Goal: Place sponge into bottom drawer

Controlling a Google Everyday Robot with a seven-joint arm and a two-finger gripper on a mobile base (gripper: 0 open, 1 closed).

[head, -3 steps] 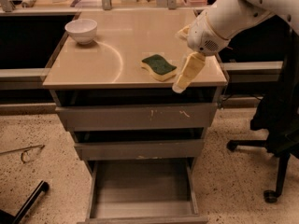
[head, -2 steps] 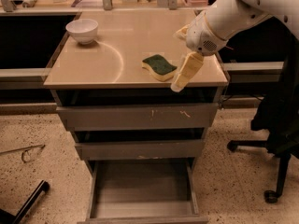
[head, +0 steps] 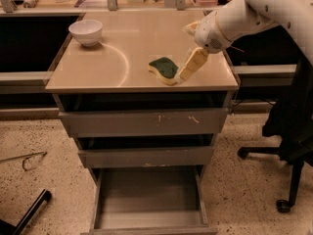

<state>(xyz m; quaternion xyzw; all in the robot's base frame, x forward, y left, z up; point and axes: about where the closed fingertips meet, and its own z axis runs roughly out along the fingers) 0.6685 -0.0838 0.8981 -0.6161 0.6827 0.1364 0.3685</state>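
Observation:
The sponge (head: 163, 68), pale yellow with a dark green top, lies on the cabinet's tan top near its front right part. My gripper (head: 189, 68) reaches down from the right on the white arm, and its tip is above the sponge's right edge. The sponge rests flat on the top and is not lifted. The bottom drawer (head: 146, 197) is pulled out below, and its plain grey floor is bare.
A white bowl (head: 86, 31) stands at the top's back left corner. The two upper grey drawers (head: 144, 123) are slightly ajar. A black office chair (head: 293, 131) stands to the right of the cabinet. A thin metal object (head: 27, 159) lies on the speckled floor at the left.
My gripper has moved a little left and back along the top and now hovers above the sponge's right edge. The sponge, the bowl and the drawers have not moved.

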